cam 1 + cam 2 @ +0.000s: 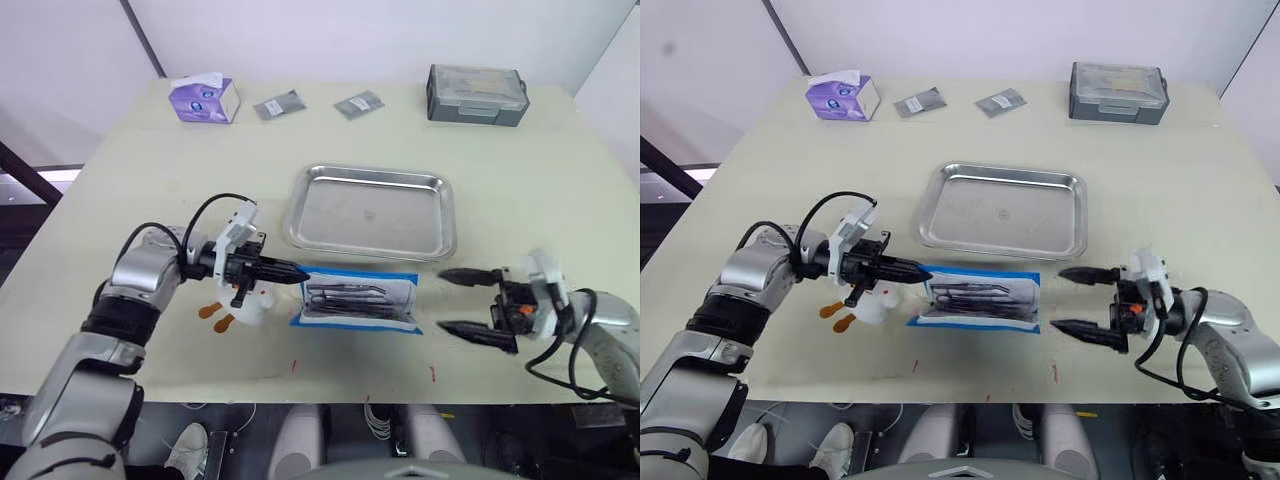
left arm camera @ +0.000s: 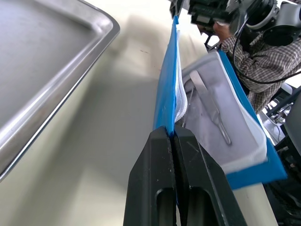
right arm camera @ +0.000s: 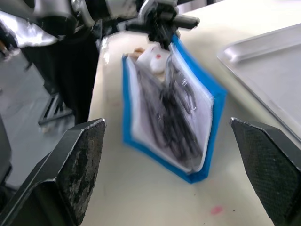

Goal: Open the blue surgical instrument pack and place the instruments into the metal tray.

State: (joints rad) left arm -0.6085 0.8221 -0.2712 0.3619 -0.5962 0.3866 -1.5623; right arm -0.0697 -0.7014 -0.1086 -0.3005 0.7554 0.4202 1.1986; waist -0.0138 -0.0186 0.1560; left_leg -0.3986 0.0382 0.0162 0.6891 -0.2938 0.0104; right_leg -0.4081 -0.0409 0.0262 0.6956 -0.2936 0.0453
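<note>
Lying opened near the front edge of the cream table (image 1: 560, 180): the blue surgical instrument pack (image 1: 357, 301), pale lining upward, with the instruments (image 1: 345, 296), several thin dark-looking metal tools, resting inside its pockets. Pinching the pack's left edge: the left gripper (image 1: 296, 271), black fingers (image 2: 162, 188) pressed together on the blue flap, that flap standing lifted on edge as seen from the left wrist. Hovering just beside the pack's right end, not touching it: the right gripper (image 1: 465, 301), fingers spread wide apart with nothing between them, pointing toward the pack. Sitting just to the left of the pack, under the left gripper: a small white object with orange tabs (image 1: 232, 312), identity not determinable. Standing directly behind the pack, close but apart from it: the metal tray (image 1: 371, 211), shallow, shiny, holding nothing. Ranged along the far edge of the table, well apart from the tray: a purple tissue box (image 1: 204, 99) at the left, two small grey foil packets (image 1: 279, 105) (image 1: 359, 104) toward the middle, and a grey lidded plastic box (image 1: 476, 95) at the right.
</note>
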